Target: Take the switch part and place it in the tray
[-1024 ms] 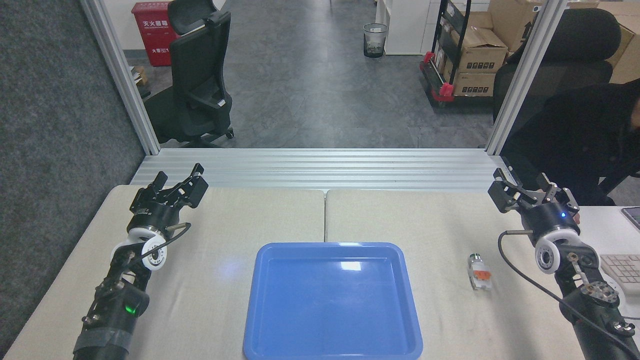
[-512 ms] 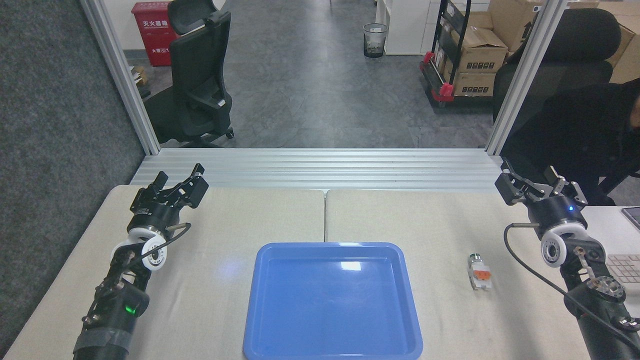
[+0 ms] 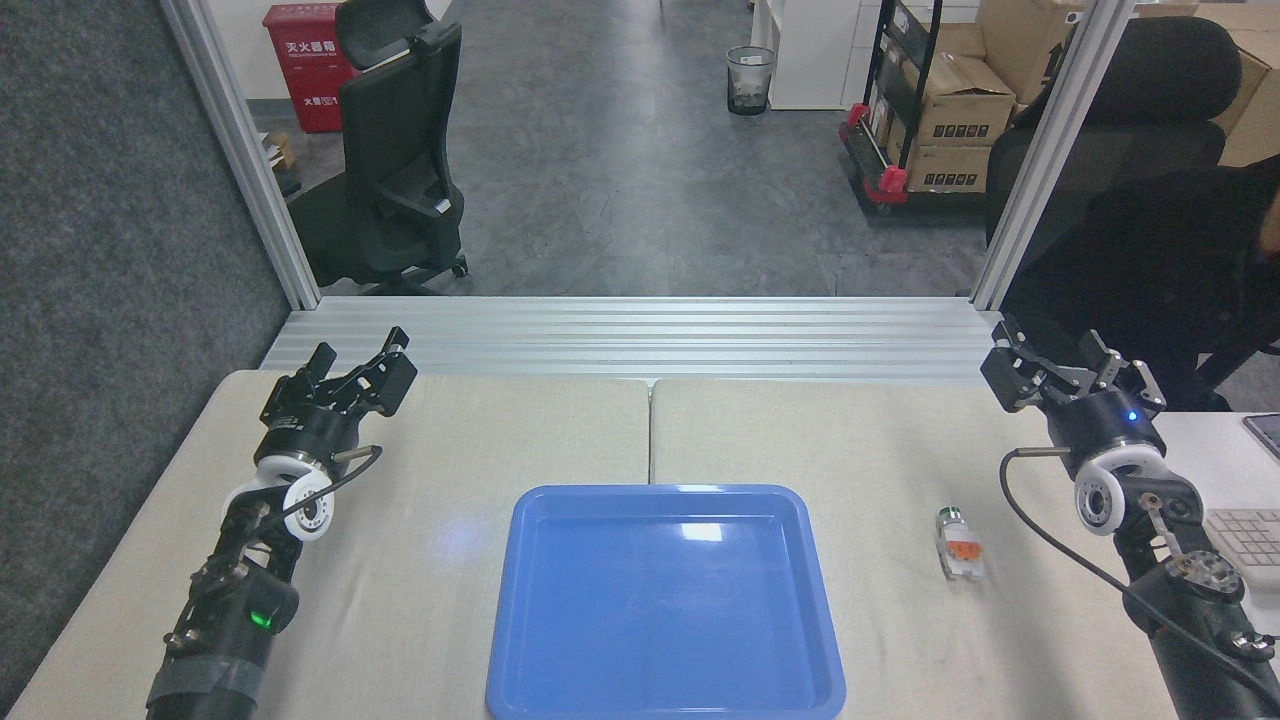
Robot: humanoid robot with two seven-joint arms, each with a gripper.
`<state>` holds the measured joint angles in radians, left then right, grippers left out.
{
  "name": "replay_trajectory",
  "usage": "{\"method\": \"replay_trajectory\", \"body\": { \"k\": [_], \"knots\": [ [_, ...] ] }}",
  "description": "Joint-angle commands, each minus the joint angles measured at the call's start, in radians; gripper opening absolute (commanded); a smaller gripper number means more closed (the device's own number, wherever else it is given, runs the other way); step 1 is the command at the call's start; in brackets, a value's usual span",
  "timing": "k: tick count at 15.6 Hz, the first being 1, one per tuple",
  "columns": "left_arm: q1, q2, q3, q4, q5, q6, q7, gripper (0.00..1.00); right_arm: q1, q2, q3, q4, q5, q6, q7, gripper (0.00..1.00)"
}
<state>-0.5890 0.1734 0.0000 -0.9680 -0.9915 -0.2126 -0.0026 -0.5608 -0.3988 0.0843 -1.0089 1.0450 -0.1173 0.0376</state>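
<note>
Head view, pick phase not yet begun. The switch part lies flat on the cloth-covered table, well to the right of the tray with a wide gap between them; the tray holds nothing. The part's long axis runs nearly front to back relative to the tray's right edge, tilted only slightly, with its dark cylindrical end pointing away from the robot, the orange patch at mid-length, and the translucent block toward the robot.

The right gripper hovers beyond the part and farther from the tray, its fingers spread apart and holding nothing. The left gripper sits on the opposite side of the tray, well apart from the part, its fingers likewise parted and empty.

The relation that governs the coming move: the part lies between the tray and the right arm, nearer the robot than the right gripper, so the right arm is judged the one suited to the pick. The gripper would probably need to draw back toward the robot, move toward the tray, descend, and close across the part's short sides. The grip is likely narrow, as the part is small.
</note>
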Motion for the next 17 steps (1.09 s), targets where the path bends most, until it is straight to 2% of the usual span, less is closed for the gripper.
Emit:
{"method": "replay_trajectory", "body": {
  "k": [1,17],
  "knots": [
    [0.000,0.000,-0.023,0.000,-0.001,0.001,-0.001,1.00,-0.001,0.005,0.023,-0.003,0.001,-0.001,-0.001,0.98],
    [0.000,0.000,-0.023,0.000,0.001,0.001,-0.001,1.00,-0.014,0.005,0.028,0.000,0.003,-0.004,0.001,0.98]
  ]
}}
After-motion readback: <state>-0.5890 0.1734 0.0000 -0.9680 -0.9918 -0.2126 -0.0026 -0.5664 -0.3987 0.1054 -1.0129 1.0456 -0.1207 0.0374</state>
